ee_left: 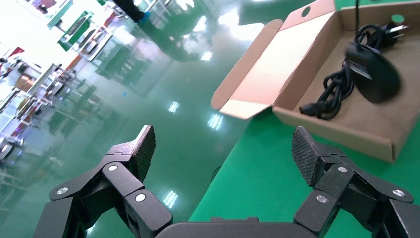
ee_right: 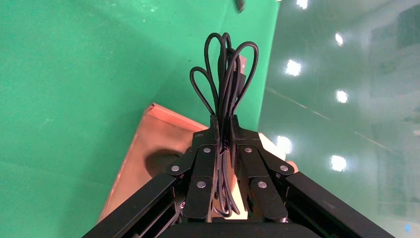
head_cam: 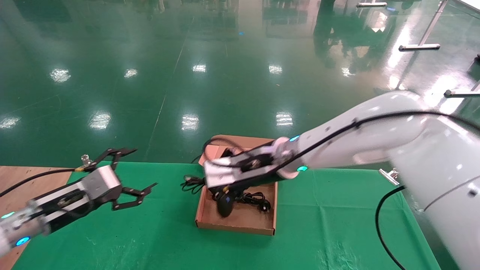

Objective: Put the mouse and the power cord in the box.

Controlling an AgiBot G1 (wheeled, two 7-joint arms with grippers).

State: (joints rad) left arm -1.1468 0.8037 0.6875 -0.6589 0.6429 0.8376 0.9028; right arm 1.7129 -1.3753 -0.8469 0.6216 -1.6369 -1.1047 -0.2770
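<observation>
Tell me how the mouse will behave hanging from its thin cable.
The right claw pinches the looped cable, so the mouse likely dangles and swings over the box. The cable looks floppy and may sag or snag. The mouse looks light, probably settling gently beside the power cord.

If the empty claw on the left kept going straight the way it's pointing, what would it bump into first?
Probably nothing soon. The open left gripper points out past the green table's far edge toward the shiny floor. The box sits off to its side, though depth is hard to judge.
</observation>
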